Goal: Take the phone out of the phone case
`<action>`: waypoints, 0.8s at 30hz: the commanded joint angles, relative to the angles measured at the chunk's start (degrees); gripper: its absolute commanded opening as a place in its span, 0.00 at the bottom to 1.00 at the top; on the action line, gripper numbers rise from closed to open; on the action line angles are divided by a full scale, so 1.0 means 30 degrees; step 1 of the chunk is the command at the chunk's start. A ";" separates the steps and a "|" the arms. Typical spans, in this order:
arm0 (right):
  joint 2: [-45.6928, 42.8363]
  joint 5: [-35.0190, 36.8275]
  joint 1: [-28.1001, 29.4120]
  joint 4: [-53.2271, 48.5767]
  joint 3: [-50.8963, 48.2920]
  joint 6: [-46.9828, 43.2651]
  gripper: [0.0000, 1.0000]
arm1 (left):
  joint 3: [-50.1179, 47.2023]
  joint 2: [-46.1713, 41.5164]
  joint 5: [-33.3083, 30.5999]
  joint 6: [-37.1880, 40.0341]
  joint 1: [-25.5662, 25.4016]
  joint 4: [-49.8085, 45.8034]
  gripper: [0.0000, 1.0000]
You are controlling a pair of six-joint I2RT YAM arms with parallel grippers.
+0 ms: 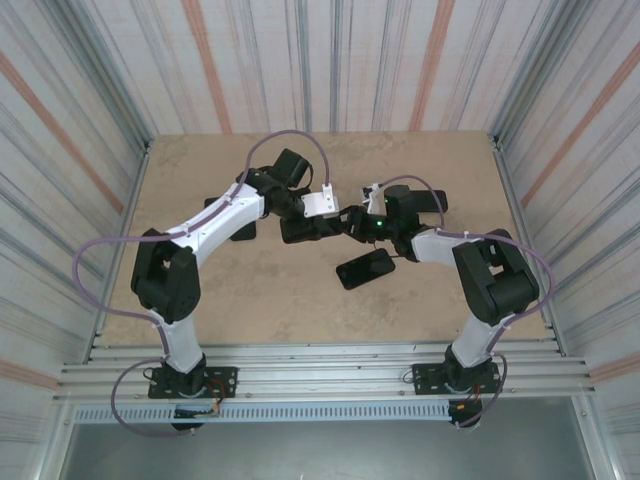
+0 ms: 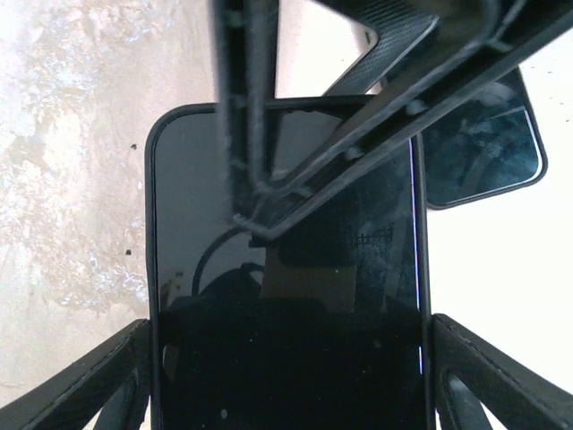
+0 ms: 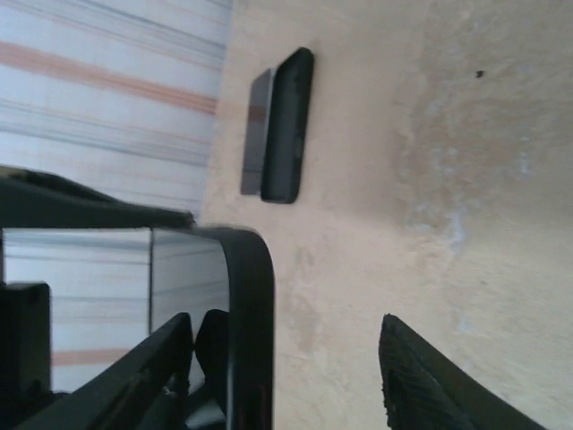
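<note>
A black phone (image 2: 286, 305) in a black phone case (image 2: 151, 269) is held off the table between the two arms (image 1: 305, 230). My left gripper (image 2: 286, 376) is shut on it, one finger (image 2: 89, 385) pressing each long side of the case. My right gripper (image 3: 286, 376) straddles the phone's far end (image 3: 255, 305). One of its fingers (image 3: 143, 376) is at the screen side. The other finger (image 3: 439, 385) stands well clear of the case back, so its jaws are open. In the left wrist view one of the right gripper's fingers (image 2: 358, 134) crosses over the screen.
A bare dark phone (image 1: 365, 268) lies on the table in front of the grippers. A dark slab (image 1: 430, 200) lies at the back right and a second one (image 1: 225, 215) under the left arm. Striped walls close in the table on three sides.
</note>
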 commanded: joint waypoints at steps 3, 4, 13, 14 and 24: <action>0.0718 -0.1013 0.0353 0.3033 0.0107 0.2720 0.39 | 0.0485 -0.1092 0.0904 0.0676 -0.0283 -0.0222 0.58; 0.0750 -0.1142 0.0368 0.3349 0.0111 0.2984 0.35 | 0.0512 -0.1081 0.0896 0.0682 -0.0269 -0.0227 0.58; 0.0256 -0.1066 0.0398 0.3596 -0.0046 0.3435 0.08 | 0.0659 -0.0940 0.0388 0.0434 -0.0268 -0.0036 0.66; 0.0207 -0.1060 0.0409 0.3626 -0.0048 0.3450 0.07 | 0.0683 -0.0958 0.0369 0.0342 -0.0269 0.0024 0.69; -0.1218 0.1063 0.0163 0.4413 -0.0513 0.4387 0.00 | 0.0075 -0.2083 -0.0254 -0.4158 -0.0121 0.1738 0.96</action>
